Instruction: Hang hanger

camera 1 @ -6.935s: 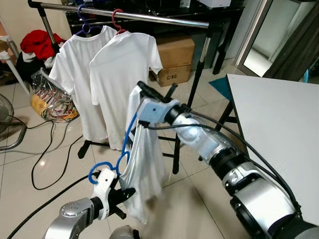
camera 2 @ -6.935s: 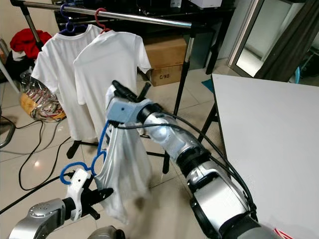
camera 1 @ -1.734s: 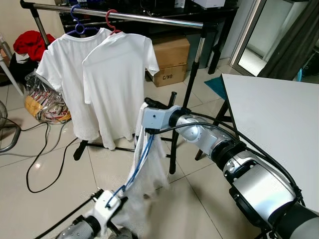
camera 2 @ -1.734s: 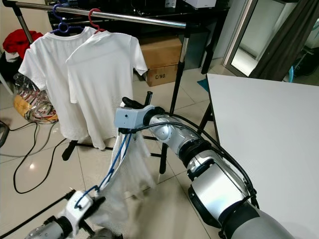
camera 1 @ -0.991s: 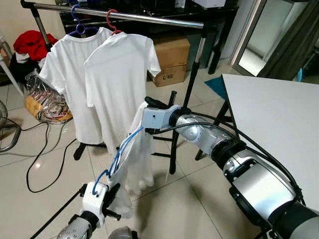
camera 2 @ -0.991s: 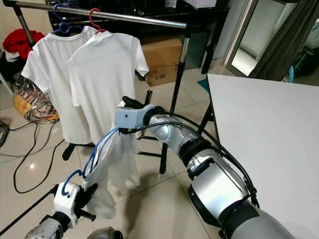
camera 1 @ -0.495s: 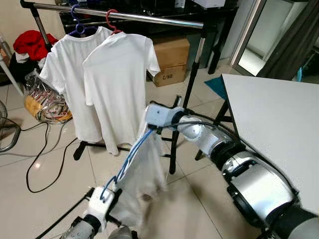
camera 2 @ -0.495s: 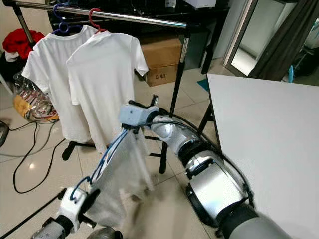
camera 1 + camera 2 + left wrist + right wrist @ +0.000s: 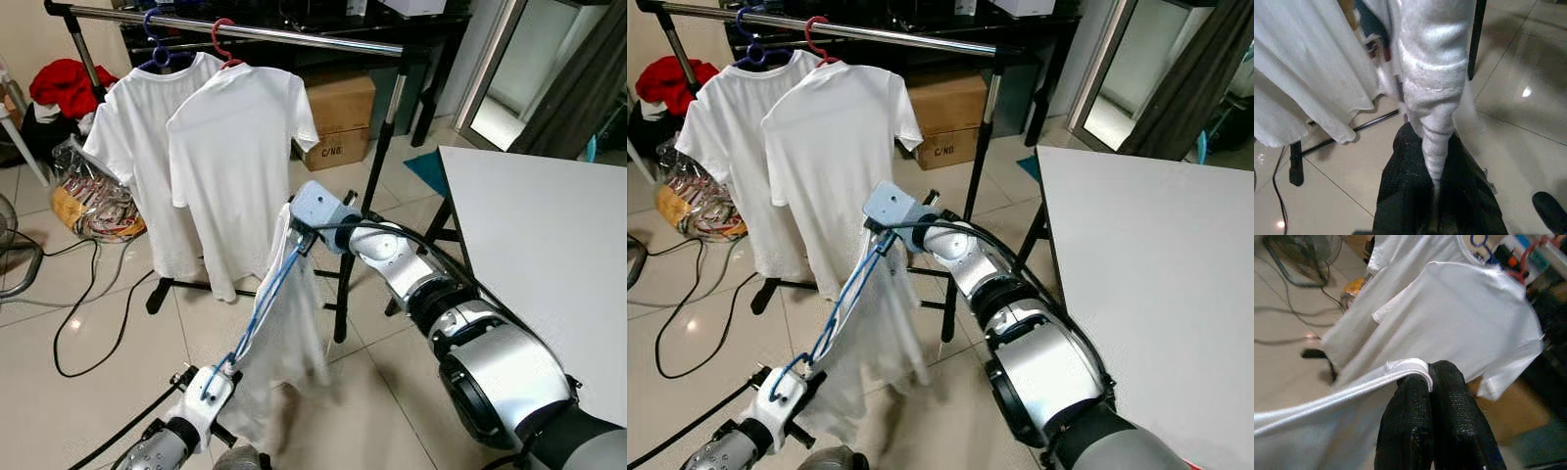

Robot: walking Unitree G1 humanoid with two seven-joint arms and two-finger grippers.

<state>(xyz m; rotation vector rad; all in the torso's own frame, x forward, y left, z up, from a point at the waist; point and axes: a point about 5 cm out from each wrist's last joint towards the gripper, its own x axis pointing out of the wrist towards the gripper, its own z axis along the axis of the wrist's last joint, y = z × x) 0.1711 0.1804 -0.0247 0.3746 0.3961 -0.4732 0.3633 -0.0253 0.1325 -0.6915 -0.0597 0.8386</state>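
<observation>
So the blue hanger point(image 9: 263, 300) with a white shirt point(image 9: 289, 343) on it is strung between both arms, tilted, below and in front of the rail point(image 9: 245, 31). Right gripper point(image 9: 1428, 377) is clamped shut on the shirt's top edge up high, left gripper point(image 9: 1433, 182) down near the floor is pinched on the shirt by the hook end. 2 shirts point(image 9: 211, 157) already hang on the rail. White worktop point(image 9: 549, 255) sits off to the right.

The blue hanger point(image 9: 263, 305) runs under the draped white shirt point(image 9: 292, 323) — its far shoulder is covered. The rail point(image 9: 245, 32) is cut off at the right wrist picture's right edge, and the red hook point(image 9: 1528, 259) shows blurred — motion-smeared.
</observation>
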